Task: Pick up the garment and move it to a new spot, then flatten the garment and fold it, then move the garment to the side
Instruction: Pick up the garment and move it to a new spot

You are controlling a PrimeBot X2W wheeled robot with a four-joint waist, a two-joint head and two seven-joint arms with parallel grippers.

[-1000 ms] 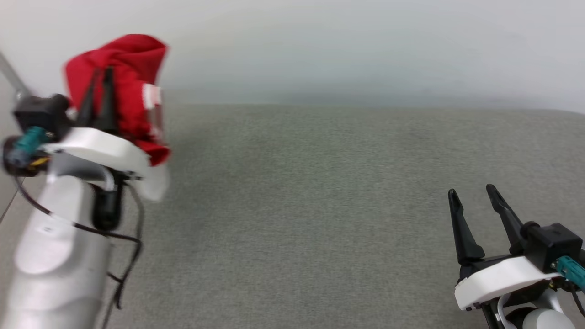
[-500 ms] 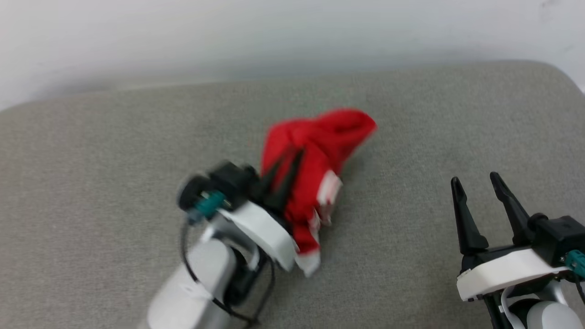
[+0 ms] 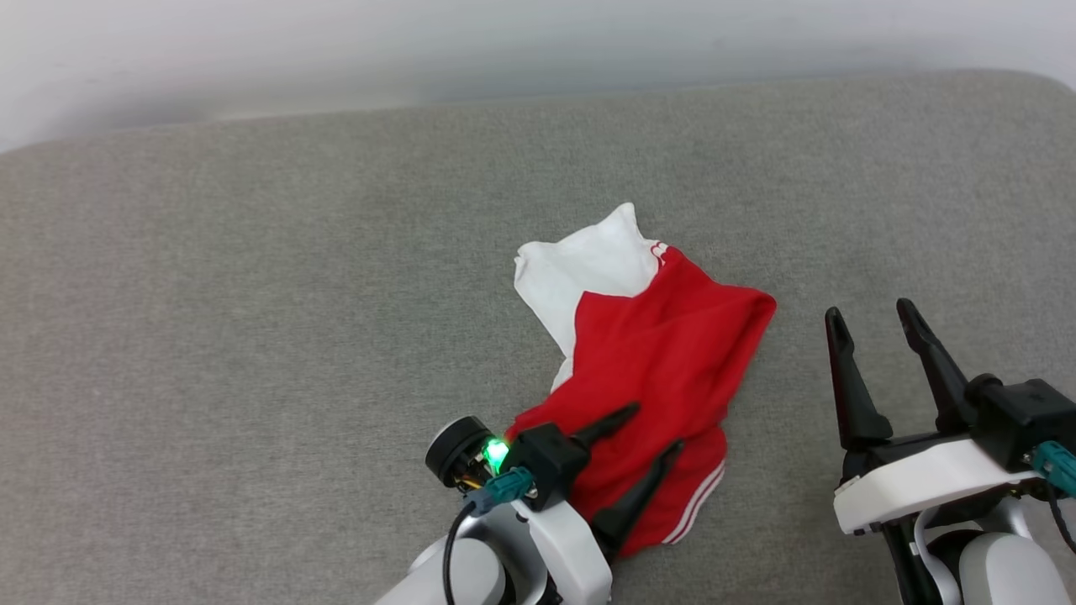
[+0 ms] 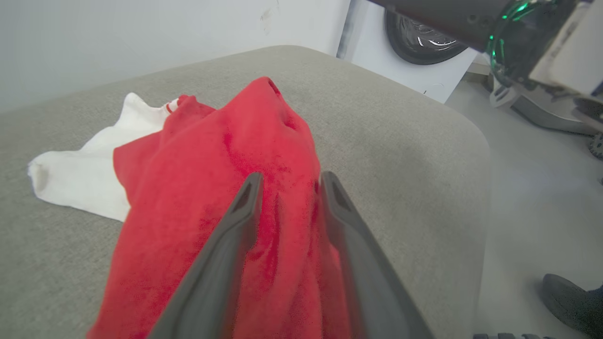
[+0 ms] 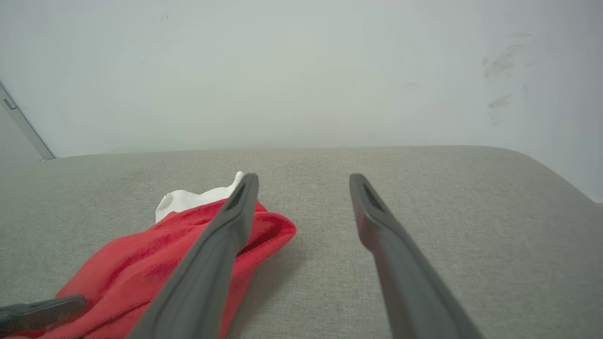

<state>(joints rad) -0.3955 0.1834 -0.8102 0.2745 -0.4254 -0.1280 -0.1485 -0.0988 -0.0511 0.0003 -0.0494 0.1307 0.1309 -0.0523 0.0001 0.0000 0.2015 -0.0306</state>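
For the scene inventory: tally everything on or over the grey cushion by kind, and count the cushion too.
garment: 1
grippers: 2 (left gripper, right gripper)
grey cushion: 1
Total: 4

Bright, soft, even light. The garment (image 3: 664, 353) throws only a faint shadow to its right. Head view is sharp; wrist views curve at edges.
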